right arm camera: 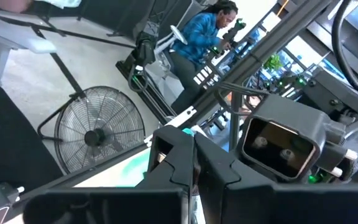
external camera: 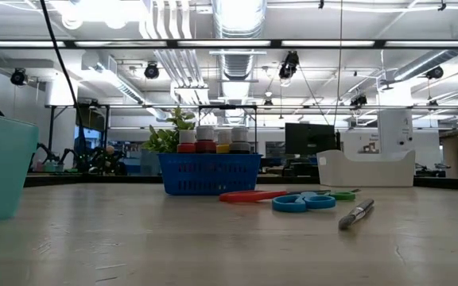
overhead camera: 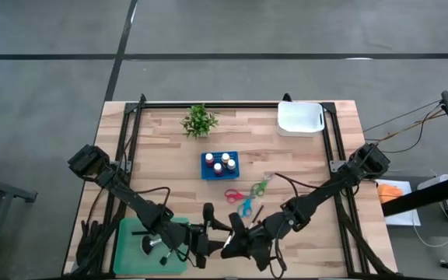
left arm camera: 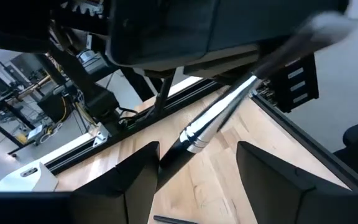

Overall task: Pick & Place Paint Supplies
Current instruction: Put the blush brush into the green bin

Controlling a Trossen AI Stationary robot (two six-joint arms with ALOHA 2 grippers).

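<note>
- Blue plastic mesh basket [overhead camera: 220,165], table centre: holds small paint bottles [overhead camera: 218,163], upright.
- Teal bin [overhead camera: 134,250], near-left corner; contents unclear.
- White tray [overhead camera: 299,118], far-right corner.
- Red, blue, green scissors [overhead camera: 245,197] lie beside basket.
- Left gripper [left arm camera: 194,171] at near edge, fingers spread around dark-handled, silver-ferruled brush [left arm camera: 219,118].
- Right gripper [right arm camera: 194,165] facing it, fingers pressed together.

A robotics lab in an open, industrial hall

Exposed silver ventilation ducts [external camera: 237,20] and long fluorescent strip lights [external camera: 229,44] ran under the ceiling, small black cameras [external camera: 291,65] hung from it, a dark computer monitor [external camera: 308,139] stood behind the pale wooden butcher-block table [overhead camera: 169,155], a round metal floor fan [right arm camera: 95,137] sat on grey concrete, and a seated person in a blue top [right arm camera: 201,37] worked nearby.
</note>
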